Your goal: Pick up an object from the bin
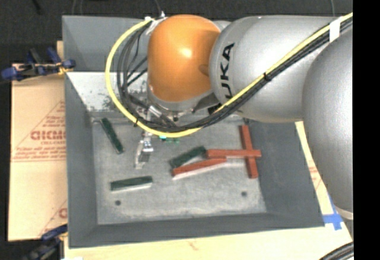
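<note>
My gripper (142,159) hangs below the orange wrist cover, over bare bin floor left of the middle. Nothing shows in it. A dark green bar (111,135) lies tilted just to its left. Another dark green bar (131,183) lies flat in front of it, near the bin's front left. To its right a third dark green bar (189,156) rests against a red-brown stick (199,167).
Two more red-brown sticks (248,152) lie crossed at the right of the bin floor. The arm and its orange cover hide the back middle of the bin. Dark specks lie along the back left wall.
</note>
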You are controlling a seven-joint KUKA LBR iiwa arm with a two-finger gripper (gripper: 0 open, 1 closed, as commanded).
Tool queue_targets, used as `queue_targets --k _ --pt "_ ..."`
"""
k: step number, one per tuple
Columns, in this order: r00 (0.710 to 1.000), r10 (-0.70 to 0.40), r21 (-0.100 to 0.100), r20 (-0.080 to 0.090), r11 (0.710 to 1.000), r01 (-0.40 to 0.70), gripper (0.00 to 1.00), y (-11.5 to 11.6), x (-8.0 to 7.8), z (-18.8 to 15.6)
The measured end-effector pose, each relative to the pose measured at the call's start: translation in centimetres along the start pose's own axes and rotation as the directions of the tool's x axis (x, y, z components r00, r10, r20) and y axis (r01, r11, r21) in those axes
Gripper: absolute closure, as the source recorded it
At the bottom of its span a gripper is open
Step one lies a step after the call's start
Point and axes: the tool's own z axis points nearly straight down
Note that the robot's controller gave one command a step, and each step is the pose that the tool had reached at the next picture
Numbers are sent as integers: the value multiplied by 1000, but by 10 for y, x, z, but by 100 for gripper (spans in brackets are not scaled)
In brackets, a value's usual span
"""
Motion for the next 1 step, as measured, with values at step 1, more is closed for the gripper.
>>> queue_targets --k 1 --pt "1000 4 -1 6 1000 -4 0 -1 -1 -4"
